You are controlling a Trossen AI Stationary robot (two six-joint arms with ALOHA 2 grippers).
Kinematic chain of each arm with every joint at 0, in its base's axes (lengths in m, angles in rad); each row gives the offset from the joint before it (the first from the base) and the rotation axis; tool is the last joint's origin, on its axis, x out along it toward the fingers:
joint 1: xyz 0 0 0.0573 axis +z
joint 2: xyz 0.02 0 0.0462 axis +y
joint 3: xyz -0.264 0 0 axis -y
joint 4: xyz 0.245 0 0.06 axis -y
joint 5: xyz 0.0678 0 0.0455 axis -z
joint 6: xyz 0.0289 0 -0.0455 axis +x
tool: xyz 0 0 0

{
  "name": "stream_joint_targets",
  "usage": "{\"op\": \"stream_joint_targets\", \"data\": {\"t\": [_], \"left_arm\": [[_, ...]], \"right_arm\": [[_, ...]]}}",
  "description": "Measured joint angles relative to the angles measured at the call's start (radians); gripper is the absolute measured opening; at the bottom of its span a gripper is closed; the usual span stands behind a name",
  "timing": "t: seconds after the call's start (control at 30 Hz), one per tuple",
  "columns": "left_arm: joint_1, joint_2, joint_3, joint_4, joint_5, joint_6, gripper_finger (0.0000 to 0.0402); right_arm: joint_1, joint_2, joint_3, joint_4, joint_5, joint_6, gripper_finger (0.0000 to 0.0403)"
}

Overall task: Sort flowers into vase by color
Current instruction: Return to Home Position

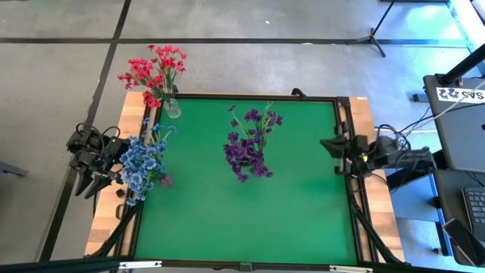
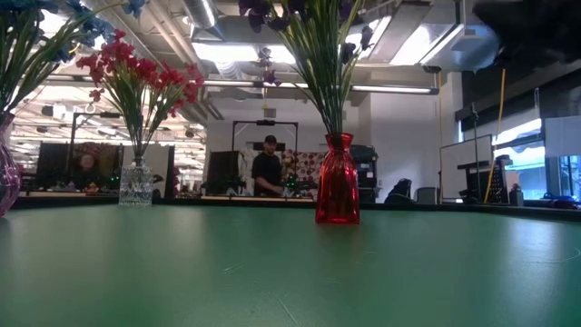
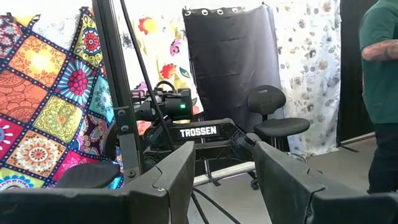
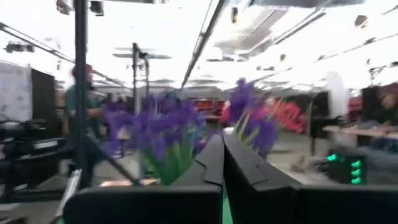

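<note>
Left gripper (image 3: 222, 152): at the left edge of the green table (image 1: 303, 197), fingers spread with a bare gap between them, holding nothing. It faces out to the room.
Right gripper (image 4: 222, 138): at the right edge of the table, fingers pressed together on nothing, pointing across the mat.
Blue flowers (image 1: 144, 163): one bunch, standing in the violet vase (image 1: 165, 180) at the left side of the mat, just beside the left gripper and not touching it.
Purple flowers (image 1: 250, 144): one bunch, upright in the red vase (image 2: 337, 182) near the middle of the mat, well apart from both grippers and straight ahead of the right one.
Red flowers (image 1: 155, 72): one bunch, in the clear glass vase (image 1: 173, 108) at the far left corner, well apart from both grippers.
Count, flowers: three bunches, one per colour.
Count, vases: three, each holding one bunch.
Loose stems on mat: cannot tell of any.
Room beyond: one person (image 2: 268, 168) in dark clothing behind the table; another in a green shirt (image 3: 379, 93) at the side.
</note>
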Motion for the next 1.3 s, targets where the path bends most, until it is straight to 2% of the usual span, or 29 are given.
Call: {"op": "stream_joint_targets", "data": {"t": [0.2, 0.37, 0.47, 0.77, 1.3], "left_arm": [[0.0, 0.0, 0.0, 0.001, 0.0, 0.0, 0.0161], [0.0, 0.0, 0.001, 0.001, 0.0, 0.0, 0.0161], [0.0, 0.0, 0.001, 0.001, 0.0, 0.0, 0.0161], [0.0, 0.0, 0.002, 0.0, 0.001, 0.0, 0.0161], [0.0, 0.0, 0.002, 0.0, 0.001, 0.0, 0.0161]], "right_arm": [[-0.109, 0.002, -0.12, -0.051, -0.117, 0.087, 0.0003], [-0.17, 0.001, -0.12, -0.226, -0.213, 0.11, 0.0003], [-0.172, 0.001, -0.12, -0.217, -0.246, 0.08, 0.0003], [-0.172, 0.002, -0.122, -0.225, -0.209, 0.081, 0.0003], [-0.172, 0.002, -0.124, -0.225, -0.208, 0.083, 0.0003]]}}
